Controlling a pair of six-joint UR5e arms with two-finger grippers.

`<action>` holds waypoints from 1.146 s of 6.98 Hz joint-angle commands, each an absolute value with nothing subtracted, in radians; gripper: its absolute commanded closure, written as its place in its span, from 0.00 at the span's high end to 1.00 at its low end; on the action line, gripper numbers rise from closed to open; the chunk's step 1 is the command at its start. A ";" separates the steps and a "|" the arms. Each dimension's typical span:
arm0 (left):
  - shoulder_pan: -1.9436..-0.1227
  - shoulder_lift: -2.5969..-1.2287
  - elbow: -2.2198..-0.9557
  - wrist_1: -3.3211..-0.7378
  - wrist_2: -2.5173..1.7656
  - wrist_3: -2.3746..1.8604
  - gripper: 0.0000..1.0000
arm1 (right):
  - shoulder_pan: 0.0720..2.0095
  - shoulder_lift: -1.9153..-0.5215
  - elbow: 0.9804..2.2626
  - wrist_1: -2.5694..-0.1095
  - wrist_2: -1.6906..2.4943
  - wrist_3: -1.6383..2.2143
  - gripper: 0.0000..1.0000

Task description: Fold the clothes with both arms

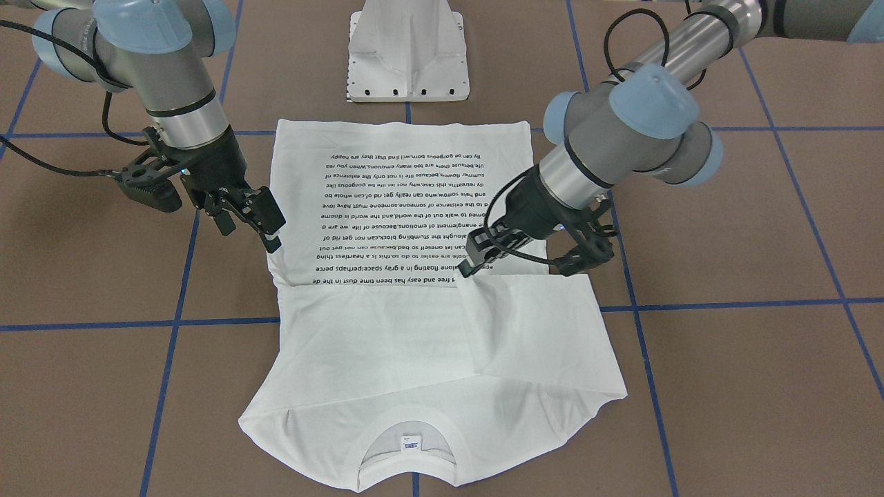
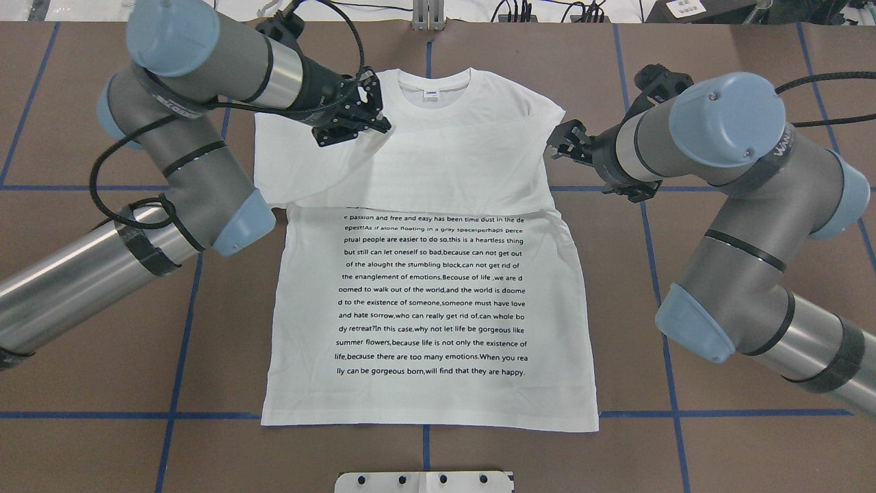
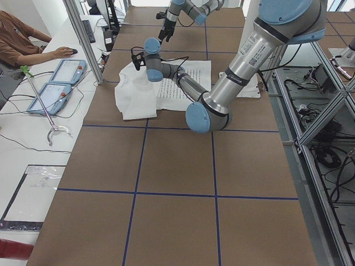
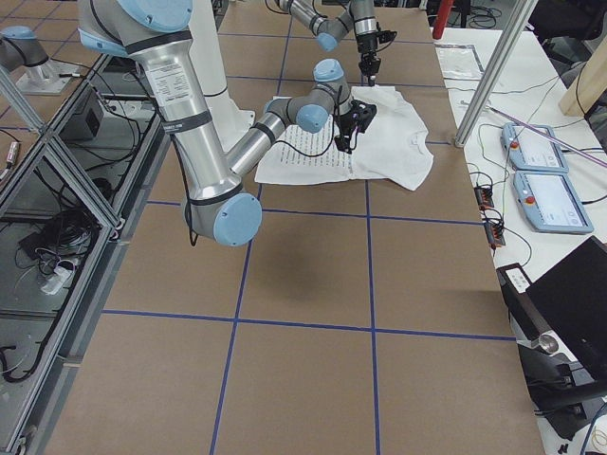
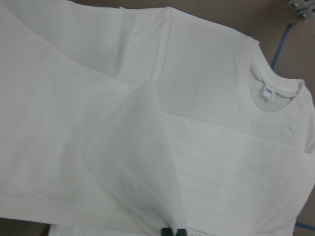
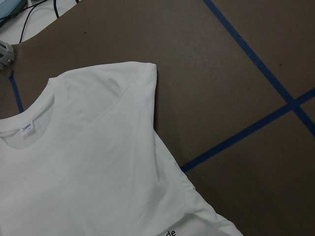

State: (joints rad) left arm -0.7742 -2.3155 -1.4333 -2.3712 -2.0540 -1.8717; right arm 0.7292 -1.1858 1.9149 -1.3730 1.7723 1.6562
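The white T-shirt [image 1: 387, 345] [image 2: 424, 308] lies flat on the brown table. Its printed text faces up and its collar lies on the side away from the robot. A fold of white cloth lies across the chest. My left gripper [image 1: 471, 270] [image 2: 375, 127] is over that chest fold, shut on a pinch of cloth that rises to its fingertips [image 5: 172, 232]. My right gripper [image 1: 248, 233] [image 2: 562, 142] hangs open just off the shirt's other shoulder, holding nothing. The right wrist view shows that shoulder [image 6: 138, 78] with bare table beside it.
The white pedestal base [image 1: 409, 62] [image 2: 424, 481] stands at the robot's side of the shirt. Blue tape lines [image 2: 178, 322] grid the table. In the left side view a person [image 3: 16, 33] sits at a desk with two control tablets [image 3: 61, 77].
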 commanded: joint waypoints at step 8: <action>-0.448 -2.611 -1.057 -2.546 -1.611 -1.921 0.00 | 0.818 -1.373 2.026 -1.362 1.855 1.456 1.00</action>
